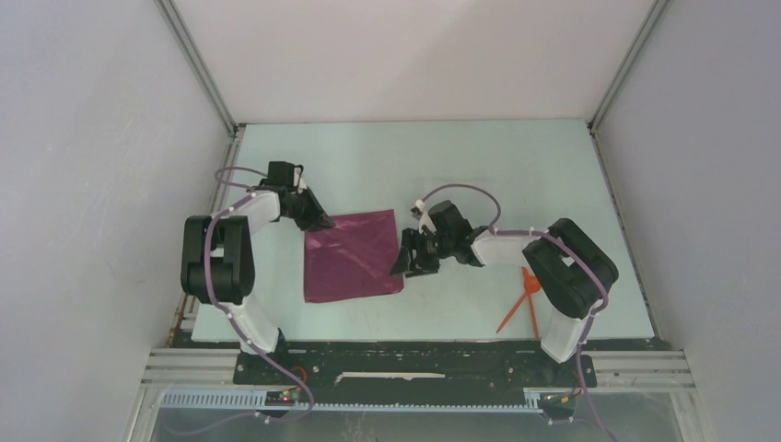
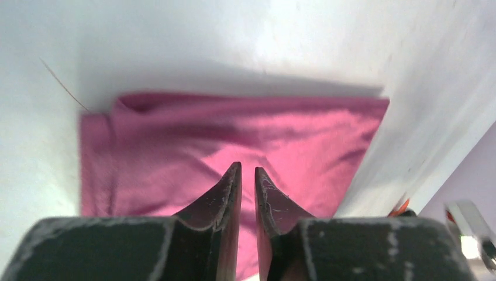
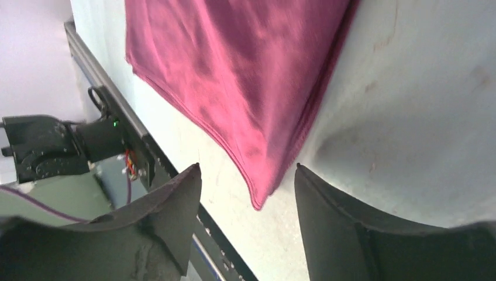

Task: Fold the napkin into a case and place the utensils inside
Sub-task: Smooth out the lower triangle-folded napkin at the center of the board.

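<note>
From overhead I see the napkin (image 1: 355, 258) lying flat on the table (image 1: 497, 166), folded to a rough square. My left gripper (image 1: 320, 221) sits at the napkin's far left corner. On its wrist view, which is blurred, the claw is down to a thin slit over the cloth, and I cannot tell whether fabric is caught in it. My right gripper (image 1: 405, 265) is at the napkin's right edge, spread wide and holding nothing, with a cloth corner pointing into the gap. The utensils (image 1: 523, 299) lie well right of the napkin, partly hidden by the right arm.
</note>
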### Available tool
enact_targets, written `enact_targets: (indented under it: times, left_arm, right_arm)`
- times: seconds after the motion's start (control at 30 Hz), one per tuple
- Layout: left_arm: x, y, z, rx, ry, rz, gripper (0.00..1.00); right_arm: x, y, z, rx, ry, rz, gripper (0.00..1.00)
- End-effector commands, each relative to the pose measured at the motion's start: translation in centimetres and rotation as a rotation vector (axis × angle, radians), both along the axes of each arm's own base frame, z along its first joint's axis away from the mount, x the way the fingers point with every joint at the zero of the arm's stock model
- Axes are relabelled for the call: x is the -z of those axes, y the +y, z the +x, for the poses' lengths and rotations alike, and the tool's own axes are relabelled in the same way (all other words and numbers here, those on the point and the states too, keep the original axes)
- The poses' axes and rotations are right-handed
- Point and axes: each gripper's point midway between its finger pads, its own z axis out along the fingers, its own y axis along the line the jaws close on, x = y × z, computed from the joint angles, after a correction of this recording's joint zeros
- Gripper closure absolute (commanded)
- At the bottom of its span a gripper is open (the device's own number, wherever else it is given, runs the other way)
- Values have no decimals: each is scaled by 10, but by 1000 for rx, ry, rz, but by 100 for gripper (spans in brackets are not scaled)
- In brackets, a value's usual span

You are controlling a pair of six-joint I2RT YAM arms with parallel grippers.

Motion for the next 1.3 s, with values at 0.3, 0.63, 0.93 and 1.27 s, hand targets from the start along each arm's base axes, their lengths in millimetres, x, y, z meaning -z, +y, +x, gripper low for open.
enact_targets:
  times: [0.3, 0.63, 0.93, 1.27]
  left_arm:
    - [13, 55, 56, -193, -33, -62, 78]
    - [28, 69, 56, -210, -2, -72, 71]
    - [-24, 57, 59, -159, -99, -128, 52]
    - [-11, 56, 50, -159, -69, -137, 49]
  right_arm:
    - [-75, 59, 126, 54, -181, 188, 12]
    - [-37, 84, 177, 118, -92, 274, 11]
    - [-58, 83, 174, 92, -118, 272, 10]
    - [-60, 80, 180, 99, -108, 284, 7]
